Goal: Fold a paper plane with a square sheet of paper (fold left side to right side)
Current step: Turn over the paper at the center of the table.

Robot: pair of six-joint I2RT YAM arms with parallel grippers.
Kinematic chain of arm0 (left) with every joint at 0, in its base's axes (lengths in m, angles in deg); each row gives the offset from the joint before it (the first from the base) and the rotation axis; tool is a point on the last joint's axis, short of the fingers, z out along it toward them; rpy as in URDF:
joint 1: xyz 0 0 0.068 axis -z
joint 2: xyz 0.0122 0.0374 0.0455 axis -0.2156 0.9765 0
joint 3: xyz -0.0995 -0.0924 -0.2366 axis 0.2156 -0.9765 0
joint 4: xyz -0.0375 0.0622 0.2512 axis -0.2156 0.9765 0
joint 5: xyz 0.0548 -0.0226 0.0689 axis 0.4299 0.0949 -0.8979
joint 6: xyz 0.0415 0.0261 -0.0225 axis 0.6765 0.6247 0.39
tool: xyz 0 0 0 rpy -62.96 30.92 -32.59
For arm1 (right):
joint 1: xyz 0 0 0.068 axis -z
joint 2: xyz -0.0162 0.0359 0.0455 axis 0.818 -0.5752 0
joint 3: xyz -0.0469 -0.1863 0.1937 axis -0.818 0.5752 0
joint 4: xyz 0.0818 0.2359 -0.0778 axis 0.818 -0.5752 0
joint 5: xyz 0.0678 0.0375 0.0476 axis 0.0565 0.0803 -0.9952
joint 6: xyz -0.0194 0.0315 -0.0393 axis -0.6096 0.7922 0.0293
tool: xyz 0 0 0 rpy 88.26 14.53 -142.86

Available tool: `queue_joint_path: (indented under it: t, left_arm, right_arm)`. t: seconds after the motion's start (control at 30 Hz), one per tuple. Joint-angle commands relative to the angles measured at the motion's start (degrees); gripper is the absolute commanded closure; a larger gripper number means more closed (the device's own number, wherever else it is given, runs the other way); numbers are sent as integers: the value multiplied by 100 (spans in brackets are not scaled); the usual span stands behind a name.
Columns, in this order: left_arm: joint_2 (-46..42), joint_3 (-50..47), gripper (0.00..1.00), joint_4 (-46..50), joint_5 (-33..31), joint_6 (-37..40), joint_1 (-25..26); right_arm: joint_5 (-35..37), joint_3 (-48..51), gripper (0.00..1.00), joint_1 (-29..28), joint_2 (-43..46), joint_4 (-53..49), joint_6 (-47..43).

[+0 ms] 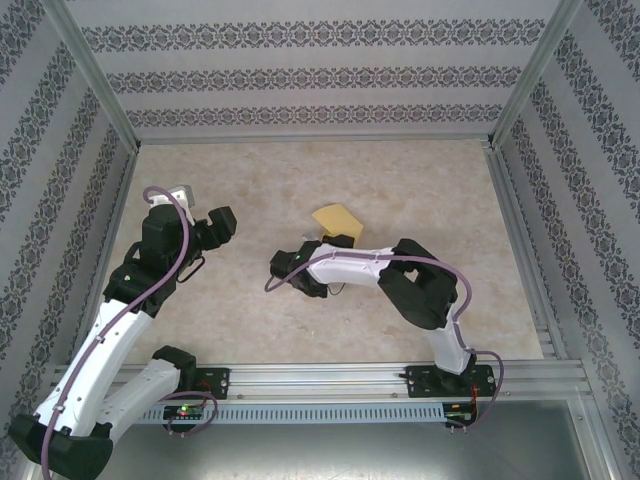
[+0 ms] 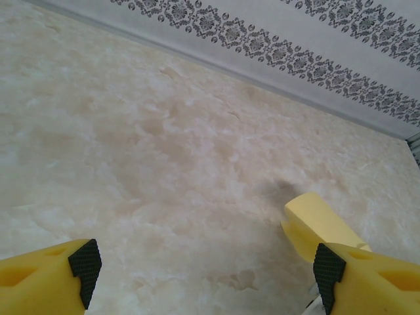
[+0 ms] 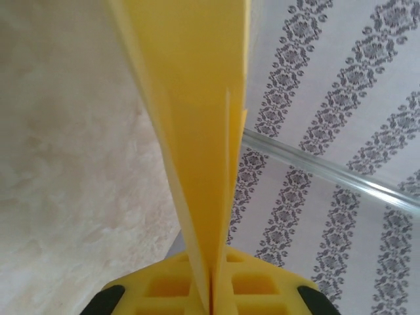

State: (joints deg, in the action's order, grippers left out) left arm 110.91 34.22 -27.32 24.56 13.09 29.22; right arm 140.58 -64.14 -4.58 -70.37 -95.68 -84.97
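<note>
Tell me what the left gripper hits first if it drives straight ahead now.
The left gripper probably meets bare tabletop first; the folded paper sits just beside that line, though depth is unclear.

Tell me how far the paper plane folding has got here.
Done: the paper is already folded into several narrow layers. In hand: the right gripper pinches it; the left gripper stands open, apart. Left: possibly final folds; the full shape is hard to tell.

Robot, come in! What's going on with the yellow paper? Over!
Left gripper open, empty. Right gripper shut on folded yellow paper. No obstacles seen. Over.
</note>
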Motion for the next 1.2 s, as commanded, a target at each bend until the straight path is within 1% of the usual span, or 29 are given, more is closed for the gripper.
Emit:
queue_joint_path:
  t: [0.0,0.2,0.27,0.33,0.37,0.4,0.43,0.5,0.6,0.7,0.77,0.83,0.87,0.9,0.97,1.0,1.07,1.17]
  left_arm:
    - [-49,-22,13,173,-79,113,-41]
    - [48,-11,12,119,81,74,-41]
    - [107,-12,12,102,224,23,-43]
    - [174,-42,12,68,398,-59,-38]
    - [196,-78,10,36,489,-112,-38]
    - [225,-104,9,18,582,-158,-43]
    - [264,-140,8,2,669,-226,-41]
    - [350,-231,7,-102,916,-331,-40]
    - [608,-490,7,-607,1631,-573,-39]
    - [1058,-757,8,-1282,2436,-799,-36]
    - [1454,-881,10,-1753,2925,-982,-12]
    - [1861,-970,12,-2244,3237,-1161,115]
    - [2095,-979,13,-2487,3335,-1262,236]
    - [2296,-982,14,-2672,3374,-1341,357]
    - [2757,-917,17,-2952,3379,-1492,699]
    - [2945,-862,19,-3030,3355,-1529,863]
    - [3276,-730,20,-3046,3200,-1635,1210]
    - [3634,-618,20,-2978,2972,-1852,1549]
  right_arm:
    - [-195,210,83,-343,-110,-228,-132]
    - [-1824,428,47,-804,430,-273,-22]
    - [-2591,478,29,-937,802,-271,-82]
    - [-3443,569,13,-1054,1224,-200,-170]
    - [-3751,636,6,-1104,1479,-128,-172]
    - [-4075,708,3,-1125,1691,-78,-167]
    - [-4425,793,2,-1129,1986,-11,-156]
    - [-4835,975,2,-1050,2526,169,-49]
    - [-5472,1319,2,-563,3324,572,224]
    - [-6057,1732,2,169,4055,1176,530]
    - [-6724,2081,2,790,4517,1766,846]
    - [-7349,2502,2,1419,4899,2530,1323]
    - [-7791,2751,2,1765,5063,2988,1573]
    - [-8043,2976,2,2037,5204,3390,1849]
    - [-8449,3448,2,2566,5408,4220,2444]
    - [-8602,3580,2,2744,5441,4479,2629]
    - [-8521,3744,2,2980,5454,4669,2877]
    - [-8416,3756,2,3174,5341,4540,2920]
